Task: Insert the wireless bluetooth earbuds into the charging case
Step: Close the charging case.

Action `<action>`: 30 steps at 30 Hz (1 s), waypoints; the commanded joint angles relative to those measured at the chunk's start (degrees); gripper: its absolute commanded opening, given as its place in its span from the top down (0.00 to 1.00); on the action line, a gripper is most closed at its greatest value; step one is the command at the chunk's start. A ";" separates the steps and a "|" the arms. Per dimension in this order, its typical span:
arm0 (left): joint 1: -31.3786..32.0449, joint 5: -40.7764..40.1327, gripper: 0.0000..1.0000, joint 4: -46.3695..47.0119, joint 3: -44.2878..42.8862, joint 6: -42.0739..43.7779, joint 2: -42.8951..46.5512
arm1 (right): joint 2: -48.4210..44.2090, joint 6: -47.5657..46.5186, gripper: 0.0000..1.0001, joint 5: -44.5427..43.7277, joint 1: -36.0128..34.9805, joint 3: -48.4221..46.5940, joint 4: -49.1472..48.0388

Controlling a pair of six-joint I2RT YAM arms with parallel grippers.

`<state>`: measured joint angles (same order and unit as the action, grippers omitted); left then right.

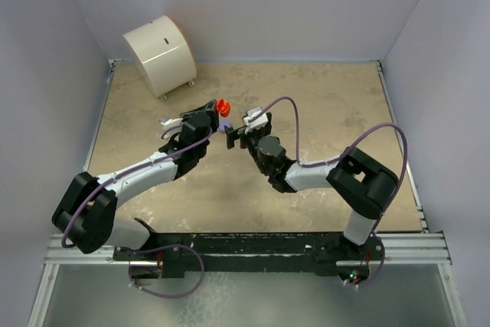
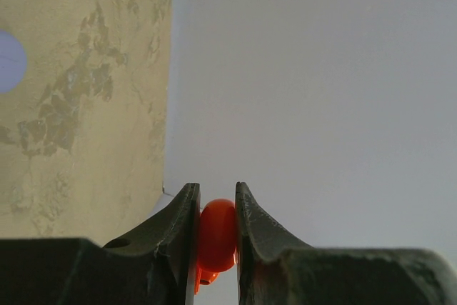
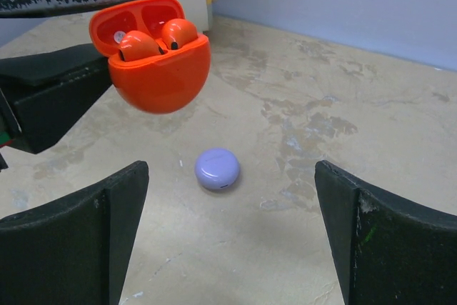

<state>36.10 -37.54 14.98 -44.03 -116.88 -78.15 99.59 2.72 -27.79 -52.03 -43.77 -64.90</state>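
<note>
We can read no text, label, brand or number in any view. The glossy red-orange round charging case [image 3: 153, 76] shows no lettering we can make out, and neither does the small lilac round closed case [image 3: 218, 169] on the counter [image 3: 285, 233]. The white cylindrical drum [image 1: 159, 55] in the far left corner bears one small dark mark, too small to read.

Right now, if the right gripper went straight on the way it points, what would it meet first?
We can't tell; the right wrist view shows the small round lilac case, but depth is unclear, and so is whether the gripper would meet it or pass it by.
</note>
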 commanded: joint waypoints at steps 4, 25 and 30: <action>0.85 -4.74 1.00 -9.00 -3.65 -8.76 -1.88 | 2.41 -2.85 0.00 -0.86 -0.35 -3.61 -6.12; 2.58 -3.38 1.00 -10.24 -0.77 -11.80 -2.25 | 6.83 -5.39 0.00 -6.17 -0.34 -6.31 -10.26; 2.75 -3.49 1.00 -10.18 0.59 -12.40 -1.86 | 6.25 -6.44 0.00 -8.05 -0.28 -4.52 -12.99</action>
<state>38.37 -37.98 9.76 -44.69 -117.49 -80.49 107.22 -2.13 -32.01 -52.25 -48.53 -70.78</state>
